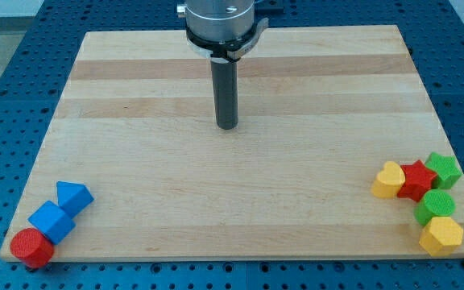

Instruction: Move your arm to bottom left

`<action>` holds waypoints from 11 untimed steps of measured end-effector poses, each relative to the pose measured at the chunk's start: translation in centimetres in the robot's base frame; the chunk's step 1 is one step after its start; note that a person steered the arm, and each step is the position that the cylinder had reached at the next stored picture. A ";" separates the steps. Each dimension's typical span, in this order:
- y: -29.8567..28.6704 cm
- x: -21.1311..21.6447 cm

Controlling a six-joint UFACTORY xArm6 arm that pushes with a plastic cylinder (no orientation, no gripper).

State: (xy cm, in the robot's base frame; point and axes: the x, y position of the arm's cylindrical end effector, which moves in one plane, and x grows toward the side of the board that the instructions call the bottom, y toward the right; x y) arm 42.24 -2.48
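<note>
My tip (227, 126) rests on the wooden board (240, 201) near the view's top centre, far from every block. At the view's bottom left lie a blue triangular block (73, 196), a blue cube (51, 221) and a red cylinder (31, 247), touching in a diagonal row. At the view's bottom right lie a yellow heart (389, 180), a red star (416, 180), a green star-like block (443, 170), a green cylinder (435, 207) and a yellow hexagon (441, 236), clustered together.
The board sits on a blue perforated table (6, 97). The arm's grey mount (220, 24) hangs over the board's top edge.
</note>
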 end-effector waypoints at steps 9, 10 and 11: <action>-24.3 7.6; -27.9 11.5; -28.0 11.8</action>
